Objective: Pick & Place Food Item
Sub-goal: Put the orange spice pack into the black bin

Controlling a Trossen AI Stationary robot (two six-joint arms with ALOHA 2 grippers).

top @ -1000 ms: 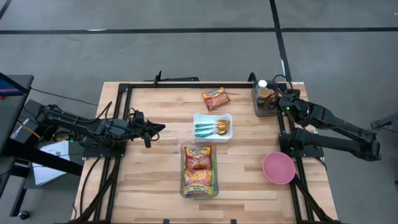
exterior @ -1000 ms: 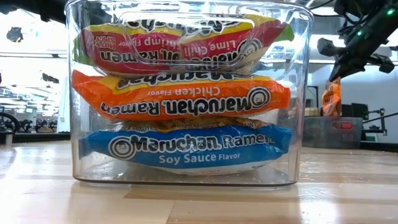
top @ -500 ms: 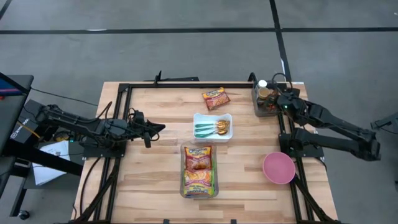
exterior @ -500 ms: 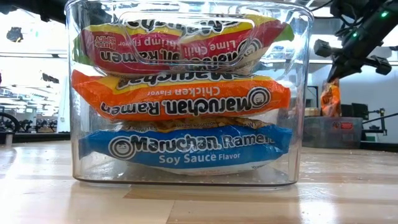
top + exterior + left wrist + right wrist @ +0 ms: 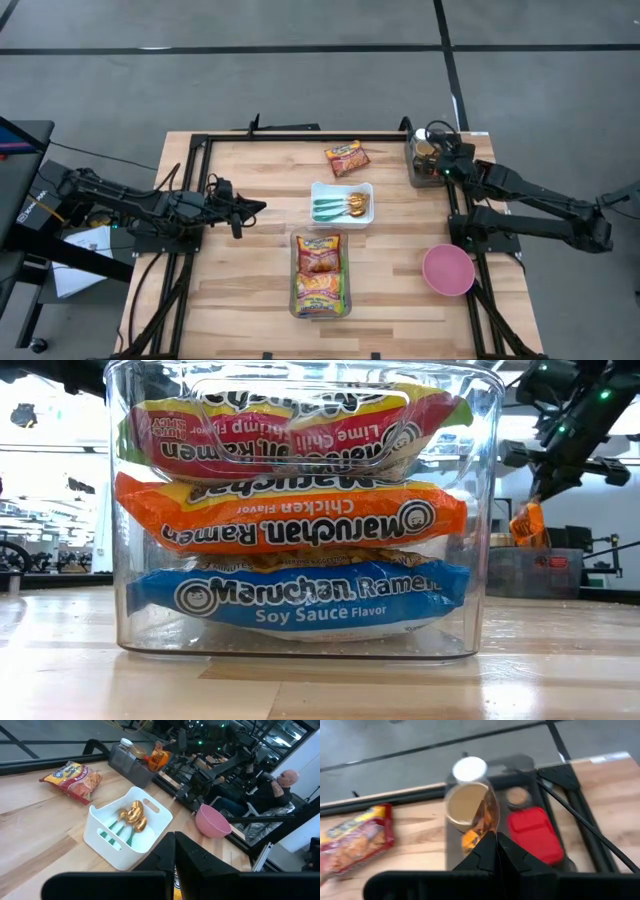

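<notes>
Wooden table [image 5: 250,240] fills the middle of the high view, with the clear bin of ramen packets [image 5: 319,273] at lower centre. Right gripper [image 5: 436,160], at upper right, is clenched on an orange packet [image 5: 528,523] above the grey tray [image 5: 412,172]. Left gripper [image 5: 258,207], at mid-left, is clenched on nothing.

Layout, placed from the jaws. The right gripper [image 5: 437,163] hangs over the grey plastic condiment bin [image 5: 424,172] at the far right corner of the pale wooden slatted table [image 5: 250,270]. From the jaws hangs an orange packet; in that bin, a white-capped bottle [image 5: 469,769] stands beyond it and a red-lidded container [image 5: 535,834] beside it.

The left gripper [image 5: 258,207] hangs over the table's left half. Ahead of its jaws sits a white plastic caddy [image 5: 342,203] with gold spoons [image 5: 131,815] in it. Beyond the caddy lies a loose red ramen packet [image 5: 346,158]. Nearer the front edge stands a clear plastic tub [image 5: 320,274] with stacked ramen packets [image 5: 300,520] in it. A pink round bowl [image 5: 447,270] sits right of the tub.
</notes>
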